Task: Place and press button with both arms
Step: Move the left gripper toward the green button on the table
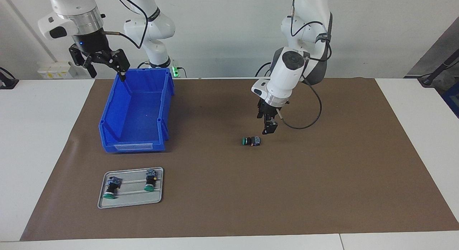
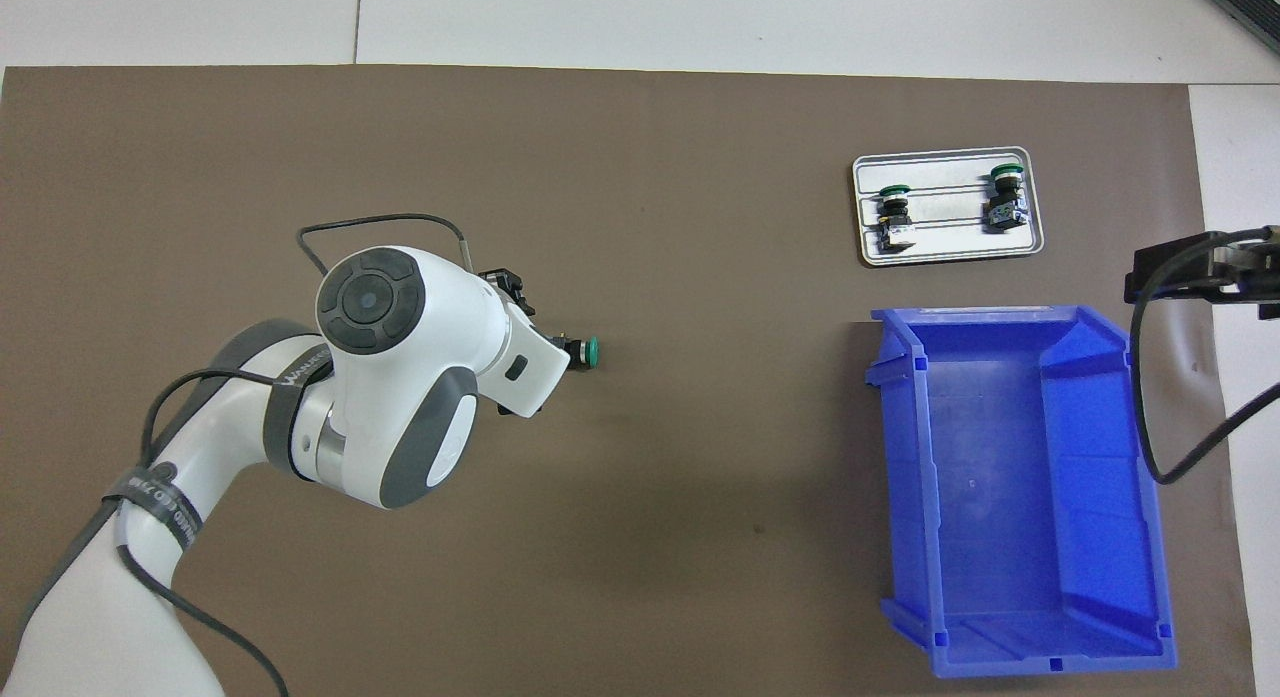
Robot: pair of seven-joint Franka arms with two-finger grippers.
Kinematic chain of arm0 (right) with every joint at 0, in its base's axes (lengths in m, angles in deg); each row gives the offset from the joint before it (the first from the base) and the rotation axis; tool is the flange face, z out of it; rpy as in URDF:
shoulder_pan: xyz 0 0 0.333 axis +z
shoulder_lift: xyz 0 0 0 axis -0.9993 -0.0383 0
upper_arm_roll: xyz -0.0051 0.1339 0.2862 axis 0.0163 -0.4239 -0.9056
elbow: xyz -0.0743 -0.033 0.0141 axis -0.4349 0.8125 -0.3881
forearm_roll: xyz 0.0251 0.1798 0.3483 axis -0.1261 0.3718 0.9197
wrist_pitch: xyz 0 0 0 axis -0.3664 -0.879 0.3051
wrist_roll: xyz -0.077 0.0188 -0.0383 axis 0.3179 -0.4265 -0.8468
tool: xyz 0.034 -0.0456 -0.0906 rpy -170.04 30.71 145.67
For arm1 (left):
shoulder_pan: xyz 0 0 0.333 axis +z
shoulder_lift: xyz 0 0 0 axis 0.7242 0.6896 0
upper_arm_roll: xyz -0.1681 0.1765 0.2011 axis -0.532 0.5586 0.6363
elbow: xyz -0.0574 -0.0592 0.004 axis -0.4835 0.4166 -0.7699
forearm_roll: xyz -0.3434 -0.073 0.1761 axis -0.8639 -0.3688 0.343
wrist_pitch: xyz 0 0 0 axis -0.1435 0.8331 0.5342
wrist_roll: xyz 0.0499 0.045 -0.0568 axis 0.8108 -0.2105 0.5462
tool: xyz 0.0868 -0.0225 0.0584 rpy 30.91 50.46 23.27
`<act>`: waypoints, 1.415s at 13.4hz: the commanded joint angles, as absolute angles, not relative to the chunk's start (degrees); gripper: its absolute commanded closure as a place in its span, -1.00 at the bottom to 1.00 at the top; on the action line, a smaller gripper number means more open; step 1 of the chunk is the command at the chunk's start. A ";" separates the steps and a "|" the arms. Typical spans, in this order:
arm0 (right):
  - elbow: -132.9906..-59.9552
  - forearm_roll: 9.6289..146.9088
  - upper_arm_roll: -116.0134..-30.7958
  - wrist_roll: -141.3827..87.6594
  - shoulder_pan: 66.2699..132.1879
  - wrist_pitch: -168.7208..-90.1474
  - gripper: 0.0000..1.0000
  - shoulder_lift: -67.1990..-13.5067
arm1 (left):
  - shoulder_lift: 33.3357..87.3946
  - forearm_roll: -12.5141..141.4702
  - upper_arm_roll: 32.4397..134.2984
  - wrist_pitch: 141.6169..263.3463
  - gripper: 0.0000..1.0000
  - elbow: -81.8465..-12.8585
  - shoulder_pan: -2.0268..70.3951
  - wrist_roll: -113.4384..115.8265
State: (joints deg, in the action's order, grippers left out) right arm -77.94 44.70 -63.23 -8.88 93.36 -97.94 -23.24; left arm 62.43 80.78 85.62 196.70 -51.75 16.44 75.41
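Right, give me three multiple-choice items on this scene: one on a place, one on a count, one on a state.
1. Where is the loose button?
A. in the blue bin
B. on the brown mat
C. on the grey tray

2. How many buttons lie on the grey tray?
A. one
B. two
C. three

3. What is in the blue bin?
A. nothing
B. a button
C. the tray

Key:
1 B: it lies on its side on the brown mat, just under the left end effector, which is not holding it.
2 B: two green-capped buttons lie side by side there.
3 A: its floor shows bare, with the right end effector up over its rim.
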 commanded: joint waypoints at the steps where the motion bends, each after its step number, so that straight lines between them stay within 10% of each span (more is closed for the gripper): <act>1: -79.73 46.01 -63.48 -11.39 92.55 -98.23 -1.00 -22.99 | 68.38 80.12 86.66 200.23 -0.73 -48.65 13.80 71.07; 10: -80.70 46.01 -63.57 -11.39 92.81 -97.88 -1.00 -22.46 | 72.98 80.30 86.92 206.04 -0.67 -48.72 10.54 67.88; 15: -80.79 46.01 -63.57 -10.95 92.82 -98.14 -1.00 -22.46 | 72.89 81.17 87.19 205.52 0.44 -48.63 10.54 68.05; 16: -80.87 46.01 -63.48 -10.95 92.73 -98.32 -1.00 -22.46 | 72.89 82.92 87.27 205.17 0.99 -48.37 10.72 68.14; 19: -80.96 46.01 -63.48 -10.87 92.73 -98.32 -1.00 -22.46 | 72.20 87.06 87.28 205.78 1.00 -48.11 11.24 68.05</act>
State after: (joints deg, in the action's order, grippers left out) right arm -79.64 44.70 -63.39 -9.76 93.46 -97.93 -23.51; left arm 72.53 85.14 86.61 205.04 -48.65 11.52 68.51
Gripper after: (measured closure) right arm 0.000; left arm 0.595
